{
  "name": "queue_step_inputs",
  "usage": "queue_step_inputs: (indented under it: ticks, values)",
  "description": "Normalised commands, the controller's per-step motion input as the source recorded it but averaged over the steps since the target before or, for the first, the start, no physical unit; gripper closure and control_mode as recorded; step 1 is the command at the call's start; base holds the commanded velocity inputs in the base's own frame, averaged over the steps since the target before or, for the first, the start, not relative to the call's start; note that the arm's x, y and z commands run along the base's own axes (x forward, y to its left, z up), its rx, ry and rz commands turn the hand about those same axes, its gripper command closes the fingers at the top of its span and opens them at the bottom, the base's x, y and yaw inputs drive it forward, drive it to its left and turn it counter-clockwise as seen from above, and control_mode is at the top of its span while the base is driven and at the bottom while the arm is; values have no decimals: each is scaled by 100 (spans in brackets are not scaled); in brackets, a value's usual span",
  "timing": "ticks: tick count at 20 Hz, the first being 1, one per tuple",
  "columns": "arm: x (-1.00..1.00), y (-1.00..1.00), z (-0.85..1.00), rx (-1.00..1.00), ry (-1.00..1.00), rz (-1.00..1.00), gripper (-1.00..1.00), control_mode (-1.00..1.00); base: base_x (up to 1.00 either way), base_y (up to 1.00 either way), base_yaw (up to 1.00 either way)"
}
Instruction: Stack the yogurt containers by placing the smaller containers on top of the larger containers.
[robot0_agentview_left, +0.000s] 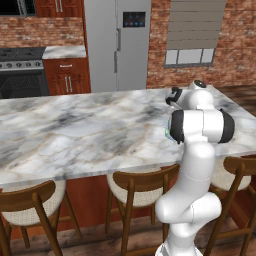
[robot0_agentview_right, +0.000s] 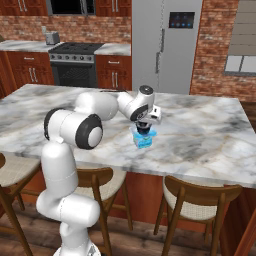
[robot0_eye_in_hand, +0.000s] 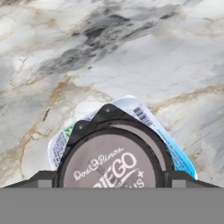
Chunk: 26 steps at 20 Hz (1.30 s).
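Kitchen bg: big marble island counter (robot0_agentview_right: 210, 135) w/ grey + tan veins, wooden stools (robot0_agentview_left: 137, 187) w/ pale seat cushions tucked under the near edge. Behind it a stainless fridge (robot0_agentview_right: 165, 45) w/ a small dark panel, black stove (robot0_agentview_right: 75, 62) set btwn red-brown cabinets (robot0_agentview_left: 67, 75), toaster (robot0_agentview_right: 51, 36) on the back counter. Brick walls all round, window w/ a grey blind (robot0_agentview_left: 192, 32) to the right of the fridge.

Base views looking forward-down over marble island counter (robot0_agentview_left: 75, 130) from behind arm, both sharing it; hand view showing dark cup (robot0_eye_in_hand: 111, 164) held between the jaws

Kitchen: stove (robot0_agentview_right: 75, 50), fridge (robot0_agentview_right: 165, 45), marble island (robot0_agentview_right: 210, 135)
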Motion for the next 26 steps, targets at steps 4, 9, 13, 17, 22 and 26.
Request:
queue_step_inputs:
  ticks: [4, 9, 13, 17, 22, 26]
  values:
    - [0, 0, -7, 0, 0, 0, -100, -100, 0, 0, 0]
    - [0, -1, -1, 0, 0, 0, -100, -100, 0, 0, 0]
    - [-32, 0, 57, 0, -1, 0, -100, -100, 0, 0, 0]
    - [-38, 0, 56, 0, 0, -1, -100, -100, 0, 0, 0]
    - [-46, 5, 36, 0, 0, -6, -100, -100, 0, 0, 0]
    - [-57, 17, 35, 0, -1, -8, -100, -100, 0, 0, 0]
